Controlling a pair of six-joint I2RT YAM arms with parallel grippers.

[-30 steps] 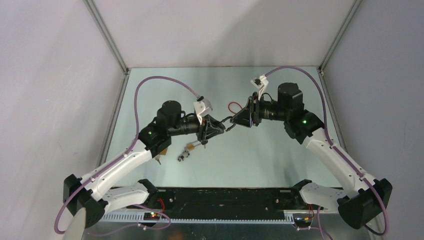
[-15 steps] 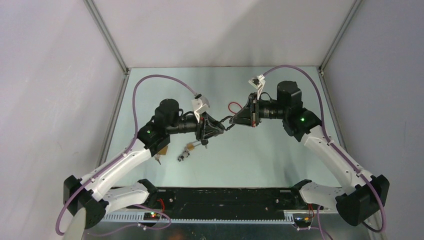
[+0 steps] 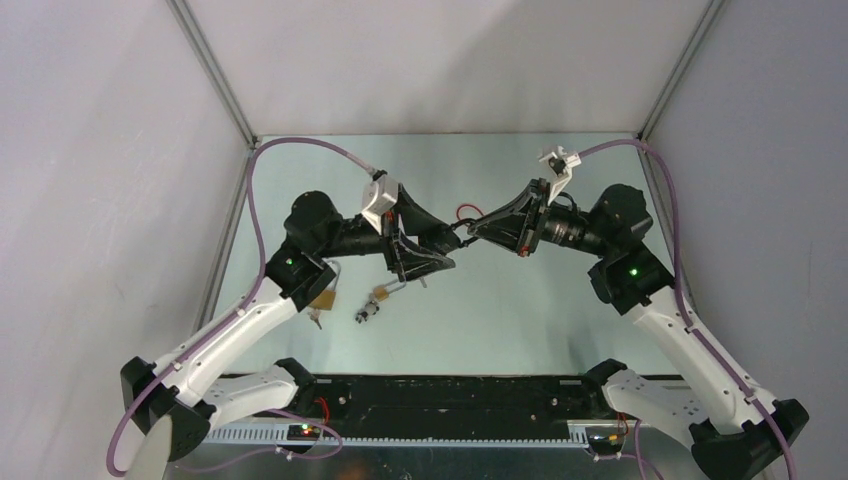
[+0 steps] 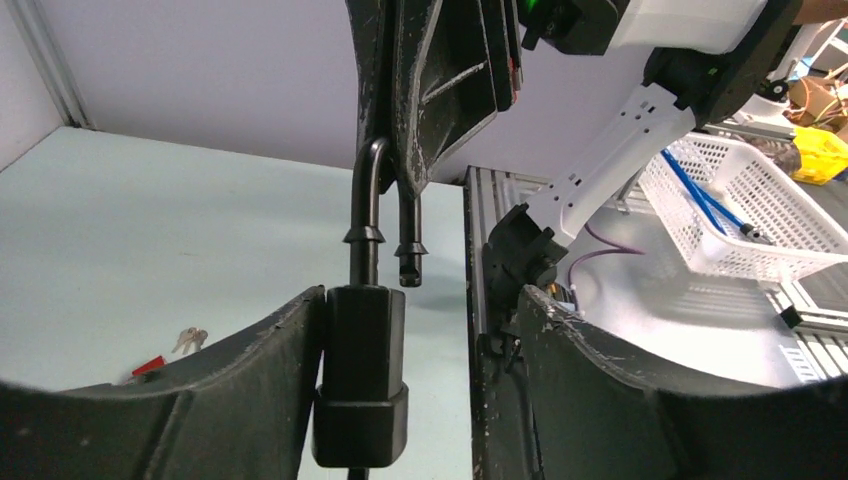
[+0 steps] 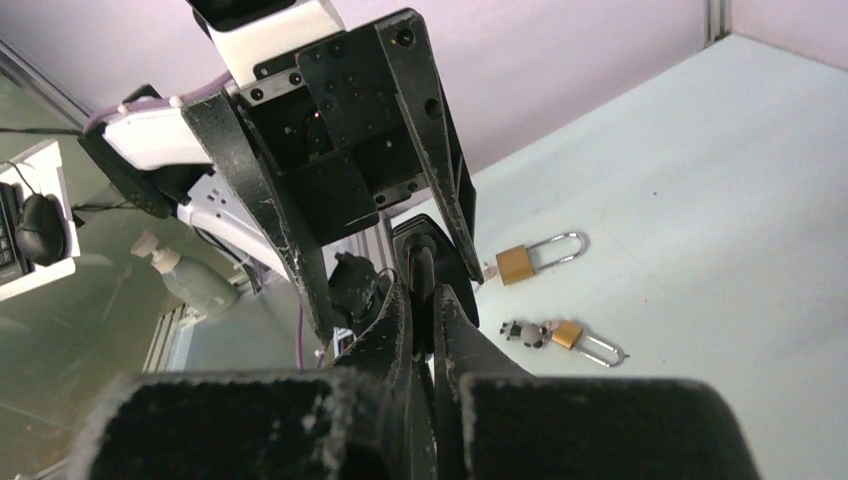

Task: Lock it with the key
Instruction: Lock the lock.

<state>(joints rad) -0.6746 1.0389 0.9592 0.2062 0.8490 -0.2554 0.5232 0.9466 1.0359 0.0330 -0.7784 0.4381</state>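
Black metal padlock, U-shaped shackle open, aloft over the pale green counter between the two arms. At left, left end effector spread apart around the lock body, with a brass padlock and a smaller keyed one lying on the counter below; at right, right end effector clamped together on the shackle.
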